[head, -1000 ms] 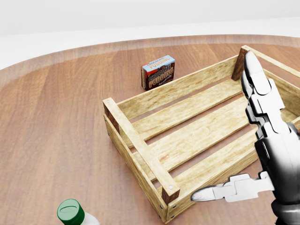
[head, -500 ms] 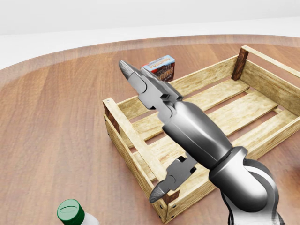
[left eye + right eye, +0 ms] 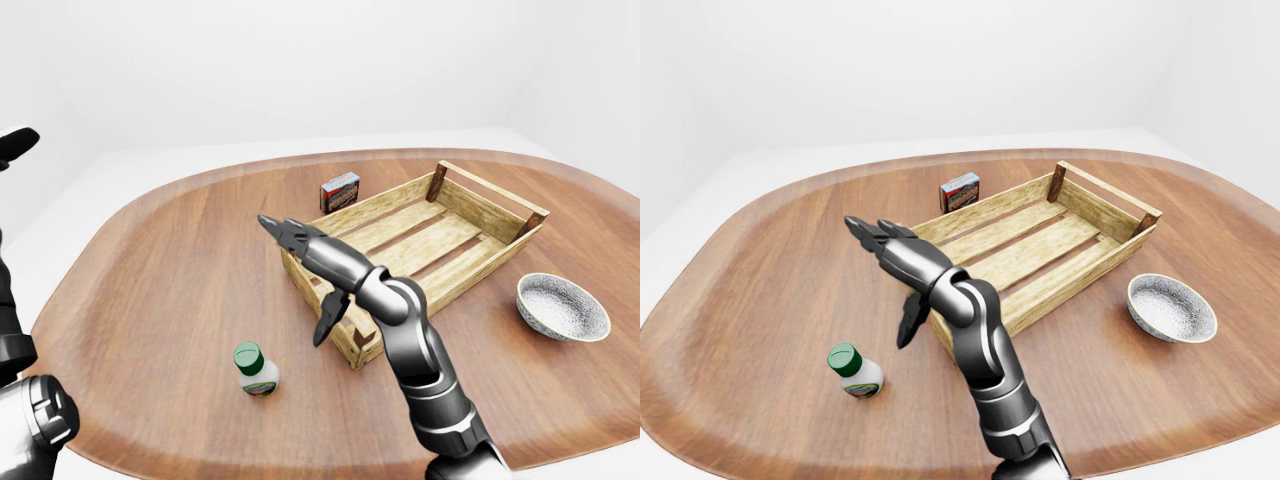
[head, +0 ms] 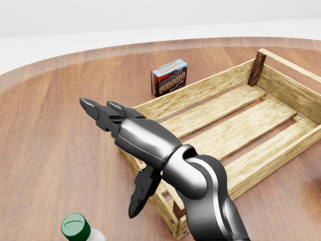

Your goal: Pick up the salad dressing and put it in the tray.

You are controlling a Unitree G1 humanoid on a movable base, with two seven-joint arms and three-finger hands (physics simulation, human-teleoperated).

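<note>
The salad dressing bottle (image 3: 256, 368), white with a green cap, stands upright on the wooden table, at the bottom left of the head view (image 4: 77, 228). The tray is a slatted wooden crate (image 3: 490, 190), empty, to the bottle's upper right. My right hand (image 4: 108, 158) is open with fingers spread and holds nothing. It hovers over the crate's left corner, above and to the right of the bottle, not touching it. My left arm (image 3: 28, 420) shows only at the left edge of the left-eye view, far from the bottle.
A chocolate pudding box (image 4: 169, 77) stands just past the crate's top-left side. A speckled white bowl (image 3: 563, 307) sits to the right of the crate. The round table's edge curves along the bottom of the eye views.
My right hand has swung from the right side of the crate leftwards across it to the crate's left corner, closer to the bottle. The bottle, crate and camera have not moved.
</note>
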